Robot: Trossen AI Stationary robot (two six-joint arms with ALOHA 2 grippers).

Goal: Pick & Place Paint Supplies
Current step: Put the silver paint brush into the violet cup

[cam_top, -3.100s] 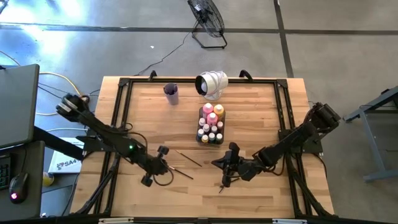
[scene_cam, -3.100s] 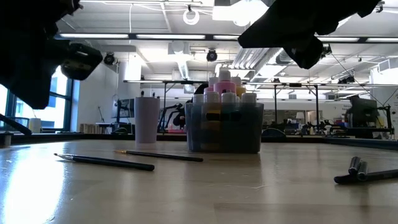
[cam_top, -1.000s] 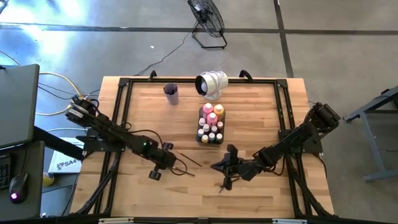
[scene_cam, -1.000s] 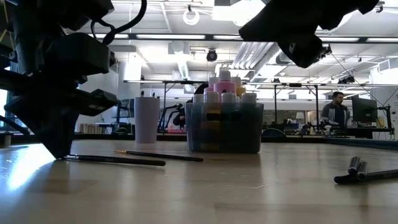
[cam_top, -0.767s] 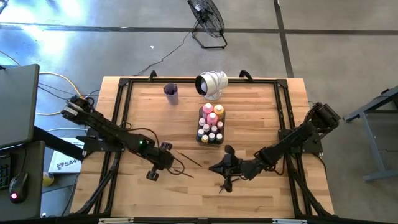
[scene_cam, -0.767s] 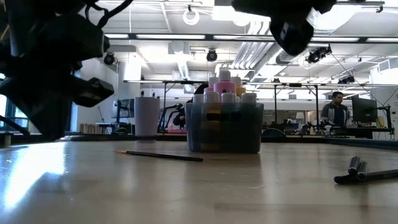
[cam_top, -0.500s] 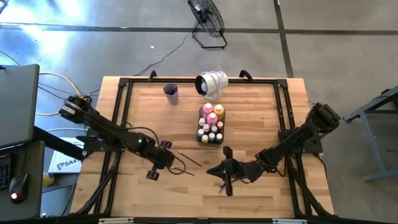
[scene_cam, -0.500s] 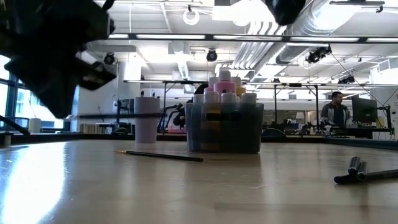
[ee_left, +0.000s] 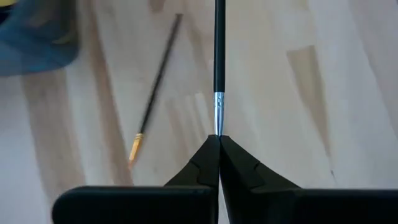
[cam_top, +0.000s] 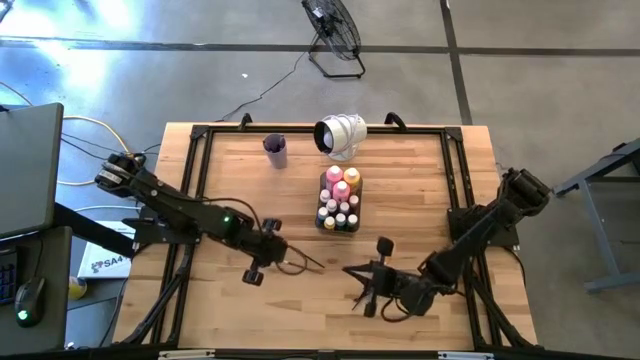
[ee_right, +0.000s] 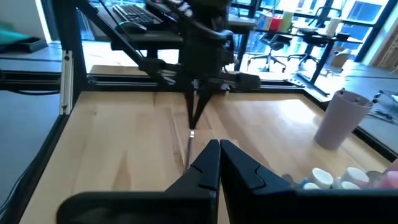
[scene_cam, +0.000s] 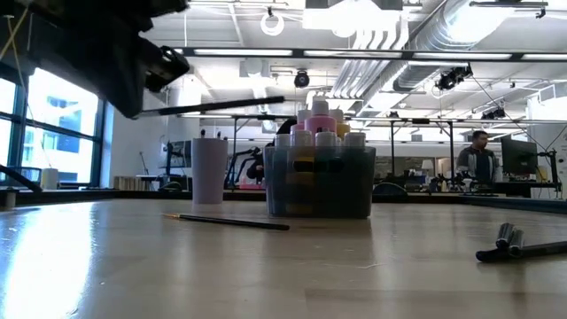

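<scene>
So the left hand [ee_left: 219, 138] is pinched tight on a brush [ee_left: 218, 62] by its metal ferrule, holding it up off the desk [cam_top: 420, 190], and a second brush [ee_left: 155, 99] lies flat on the wood just beside it. The right hand [ee_right: 219, 144] hangs clenched on nothing at the front of the desk, and the bottles [cam_top: 340, 200] sit packed in the tray [scene_cam: 321, 188] mid-desk, with the cup [cam_top: 275, 151] toward the back.

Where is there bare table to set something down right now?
Bare wood lies right of the tray of paint bottles up to the frame rail, and left of the lilac cup. The front middle is crowded: left gripper holding a paintbrush, another paintbrush, right gripper.
</scene>
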